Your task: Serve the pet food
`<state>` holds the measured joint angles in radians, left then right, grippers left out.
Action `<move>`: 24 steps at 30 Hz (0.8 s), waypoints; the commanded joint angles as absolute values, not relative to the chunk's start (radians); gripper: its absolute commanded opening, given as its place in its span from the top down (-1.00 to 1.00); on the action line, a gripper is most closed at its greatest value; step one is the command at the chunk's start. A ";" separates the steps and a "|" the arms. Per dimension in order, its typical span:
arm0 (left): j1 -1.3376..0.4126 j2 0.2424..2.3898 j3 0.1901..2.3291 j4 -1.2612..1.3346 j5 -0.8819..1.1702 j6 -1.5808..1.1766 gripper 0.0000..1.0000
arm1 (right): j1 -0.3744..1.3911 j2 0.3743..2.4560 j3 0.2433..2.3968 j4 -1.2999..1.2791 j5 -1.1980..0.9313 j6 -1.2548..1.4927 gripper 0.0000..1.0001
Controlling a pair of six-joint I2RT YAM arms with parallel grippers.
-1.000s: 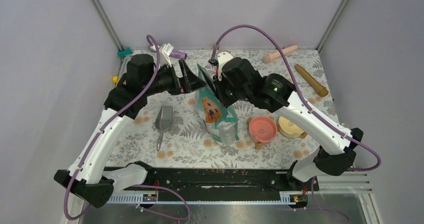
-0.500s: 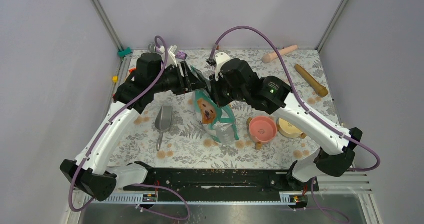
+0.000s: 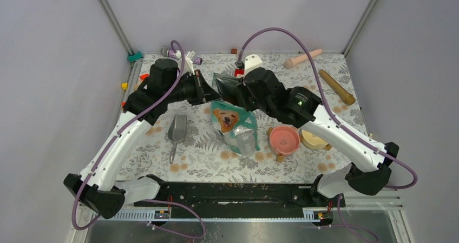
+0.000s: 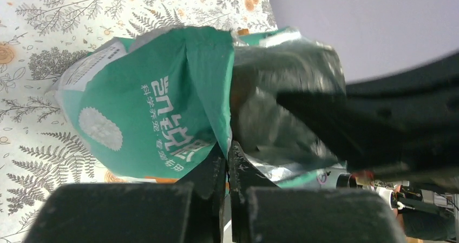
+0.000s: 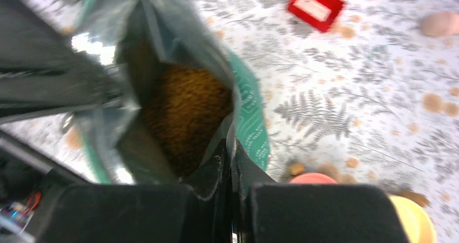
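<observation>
The teal-and-white foil bag (image 3: 236, 125) with the dog's face stands mid-table, its top held open between both arms. My left gripper (image 3: 209, 93) is shut on the left lip of the bag mouth; in the left wrist view the gripper (image 4: 227, 146) pinches the teal edge (image 4: 208, 80), with the silver lining (image 4: 287, 118) beyond. My right gripper (image 3: 234, 94) is shut on the opposite lip. Its wrist view shows the gripper (image 5: 229, 145) clamping the foil wall (image 5: 250, 113), and brown pet food (image 5: 187, 109) lies inside the bag.
A grey scoop (image 3: 176, 129) lies left of the bag. A pink bowl (image 3: 284, 139) and a yellow bowl (image 3: 314, 137) stand to its right. A wooden roller (image 3: 335, 87), a pink cylinder (image 3: 303, 58) and small toys lie along the back edge.
My left gripper moved in and shut on the bag's left lip. The right gripper drew its lip rightward, and the bag mouth has spread wider between them.
</observation>
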<state>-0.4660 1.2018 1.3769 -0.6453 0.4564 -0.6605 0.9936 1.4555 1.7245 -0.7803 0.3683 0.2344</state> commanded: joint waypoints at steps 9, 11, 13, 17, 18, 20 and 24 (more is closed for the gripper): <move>-0.440 1.109 1.449 -0.708 0.288 -0.578 1.00 | 0.679 1.207 1.655 -0.752 0.828 0.119 1.00; -0.434 1.108 1.451 -0.715 0.271 -0.574 1.00 | 0.654 1.203 1.655 -0.753 0.821 0.101 1.00; -0.431 1.107 1.452 -0.716 0.267 -0.572 1.00 | 0.650 1.202 1.656 -0.756 0.799 0.101 1.00; -0.427 1.109 1.454 -0.715 0.278 -0.570 1.00 | 0.650 1.212 1.659 -0.772 0.517 0.145 1.00; -0.426 1.112 1.455 -0.713 0.288 -0.568 1.00 | 0.650 1.220 1.656 -0.761 0.367 0.162 1.00; -0.426 1.117 1.443 -0.689 0.332 -0.575 1.00 | 0.650 1.232 1.629 -0.703 0.137 0.190 1.00; -0.425 1.105 1.389 -0.567 0.502 -0.600 0.04 | 0.650 1.288 1.644 -0.641 -0.102 0.286 1.00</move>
<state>-0.4248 1.1225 1.4101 -0.6922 0.3622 -0.5976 0.6502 1.2739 1.6161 -0.8078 0.1986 0.2043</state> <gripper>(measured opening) 0.316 0.022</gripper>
